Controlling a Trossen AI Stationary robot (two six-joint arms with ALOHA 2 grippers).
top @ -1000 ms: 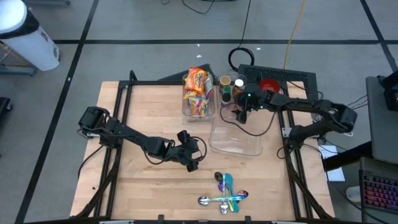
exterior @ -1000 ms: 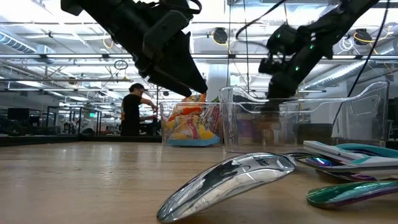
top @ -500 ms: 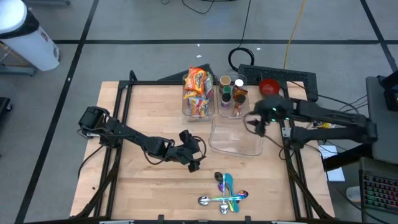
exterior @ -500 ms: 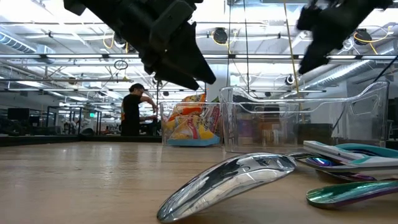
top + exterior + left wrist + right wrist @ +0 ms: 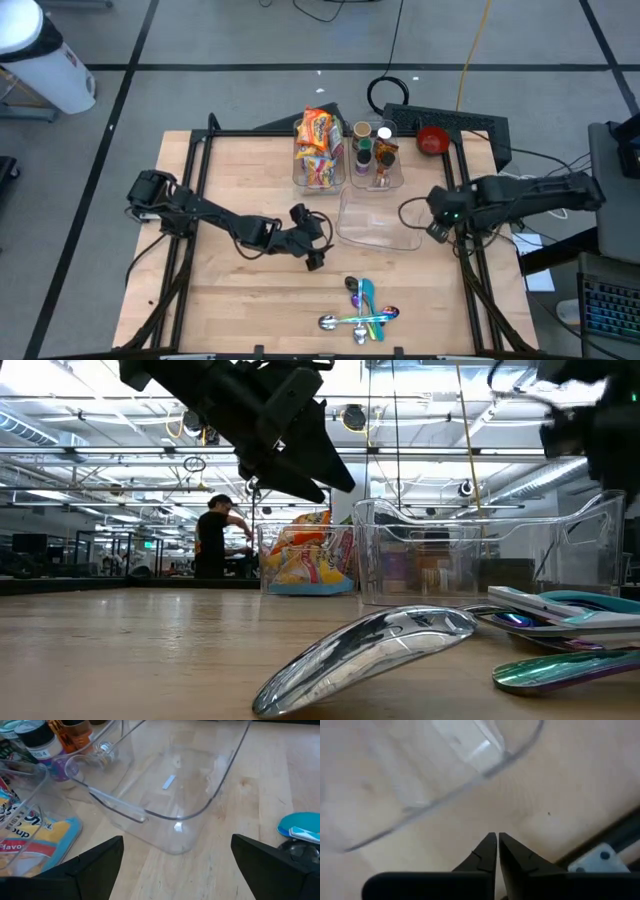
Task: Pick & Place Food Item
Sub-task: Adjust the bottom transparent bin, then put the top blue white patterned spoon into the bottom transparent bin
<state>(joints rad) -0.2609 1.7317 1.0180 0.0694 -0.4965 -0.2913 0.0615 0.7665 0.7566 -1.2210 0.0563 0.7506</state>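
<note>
Wooden table point(image 5: 240, 290) with two arms: right gripper point(image 5: 497, 851), fingers pressed together and holding nothing, beside an empty clear bin point(image 5: 378, 218); left gripper point(image 5: 175, 865) spread wide facing it.

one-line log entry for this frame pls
left pincer: open, facing empty clear bin | right pincer: shut, empty, at table's right edge | snack bags: in rear bin

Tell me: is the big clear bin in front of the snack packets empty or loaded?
Empty. Through the clear bin the left wrist view shows only bare wood and a small sticker; the high view shows nothing inside.
</note>
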